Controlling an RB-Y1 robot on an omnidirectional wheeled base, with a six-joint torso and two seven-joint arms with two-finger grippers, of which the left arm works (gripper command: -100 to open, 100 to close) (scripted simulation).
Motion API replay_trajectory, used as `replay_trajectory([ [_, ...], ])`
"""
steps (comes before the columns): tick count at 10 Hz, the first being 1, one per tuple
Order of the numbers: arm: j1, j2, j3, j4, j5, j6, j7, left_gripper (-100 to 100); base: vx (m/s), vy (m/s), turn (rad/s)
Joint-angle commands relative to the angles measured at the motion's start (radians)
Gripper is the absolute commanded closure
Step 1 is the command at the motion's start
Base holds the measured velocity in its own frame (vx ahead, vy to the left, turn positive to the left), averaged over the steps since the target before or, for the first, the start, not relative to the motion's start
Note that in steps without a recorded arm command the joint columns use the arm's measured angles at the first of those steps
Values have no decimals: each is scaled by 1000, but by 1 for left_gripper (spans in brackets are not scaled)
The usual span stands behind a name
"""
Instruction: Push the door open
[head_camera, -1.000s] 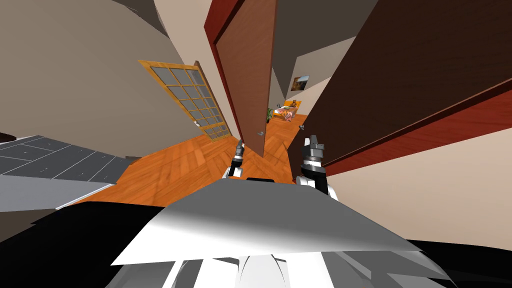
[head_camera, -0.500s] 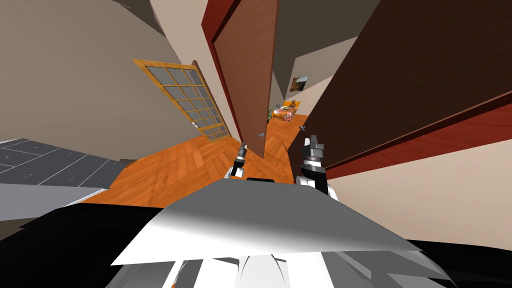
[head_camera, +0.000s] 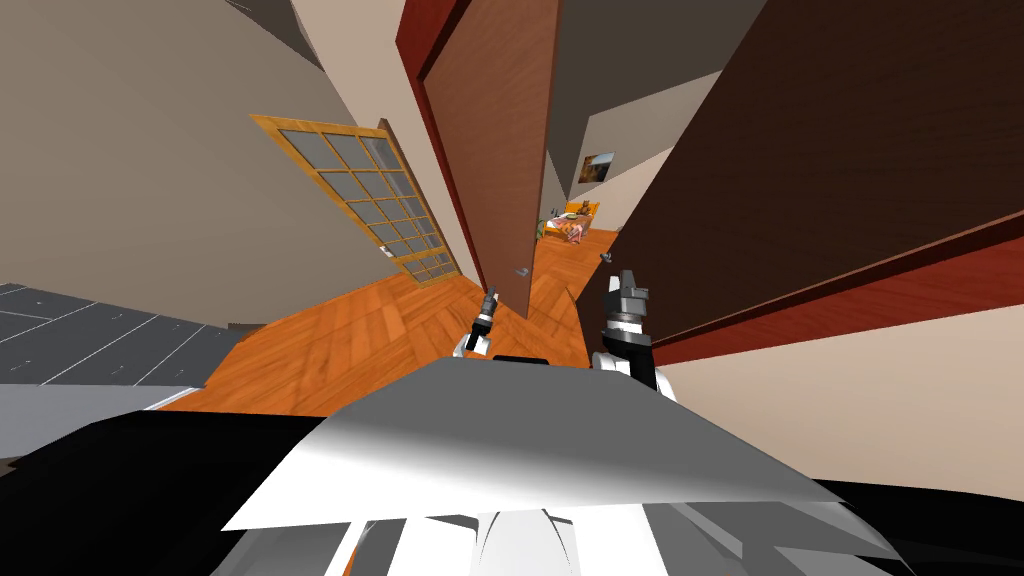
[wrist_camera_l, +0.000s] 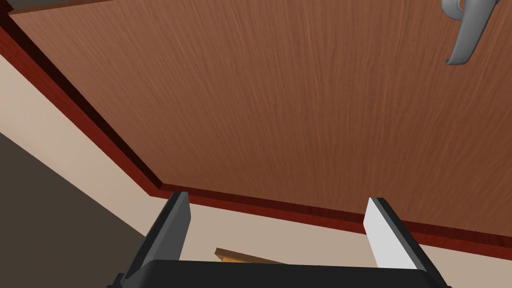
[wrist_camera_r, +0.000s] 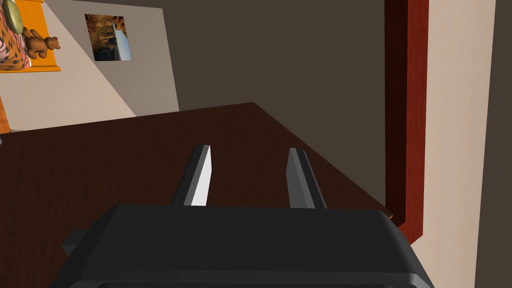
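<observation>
The brown door (head_camera: 495, 150) stands part-way ajar in its red frame, and the left hand (wrist_camera_l: 277, 197), spread wide and empty, is close to the door's face near the lever (wrist_camera_l: 465, 35), so most of the pushing seems left to do.

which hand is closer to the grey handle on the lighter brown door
Left. The left hand points at that door near the grey handle; the right hand is off beside the darker door.

Head looks steeply down; left wrist close on door (wrist_camera_l: 300, 100).
</observation>
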Motion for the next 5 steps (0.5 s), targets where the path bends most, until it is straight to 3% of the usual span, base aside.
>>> replay_trajectory([
  [1,-16,-3,-13,50,-6,-18,8,-100,97,48,-26],
  [5,-51,-2,-34,134,-15,-39,27,-100,72,39,-25],
])
